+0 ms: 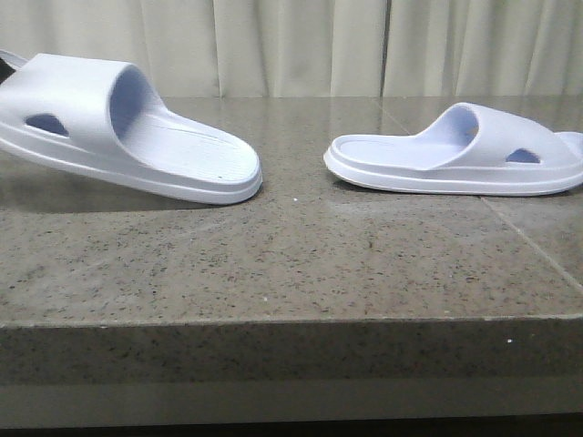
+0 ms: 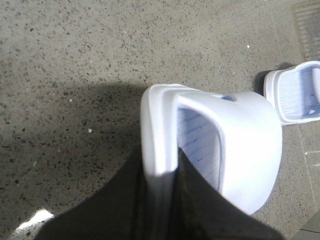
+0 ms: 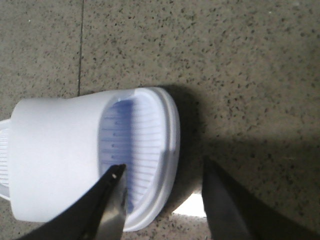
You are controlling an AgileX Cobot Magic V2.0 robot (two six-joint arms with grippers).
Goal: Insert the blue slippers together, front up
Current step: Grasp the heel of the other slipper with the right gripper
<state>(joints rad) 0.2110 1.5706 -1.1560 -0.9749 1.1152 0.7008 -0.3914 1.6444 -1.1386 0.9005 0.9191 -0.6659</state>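
Two pale blue slippers are on the stone table. The left slipper (image 1: 127, 127) is tilted, with its strap end raised at the left and its heel end low by the table. My left gripper (image 2: 165, 172) is shut on this slipper's (image 2: 240, 150) sole edge. The right slipper (image 1: 455, 155) lies flat, heel toward the middle. My right gripper (image 3: 164, 170) is open and straddles that slipper's (image 3: 60, 160) sole rim at the strap end. One finger (image 3: 112, 200) is over the footbed and the other finger (image 3: 225, 205) is over the table. Neither gripper shows clearly in the front view.
The speckled stone table (image 1: 291, 264) has its front edge close to the camera. Pale curtains (image 1: 301, 45) hang behind it. The right slipper's heel (image 2: 295, 92) shows at the side of the left wrist view.
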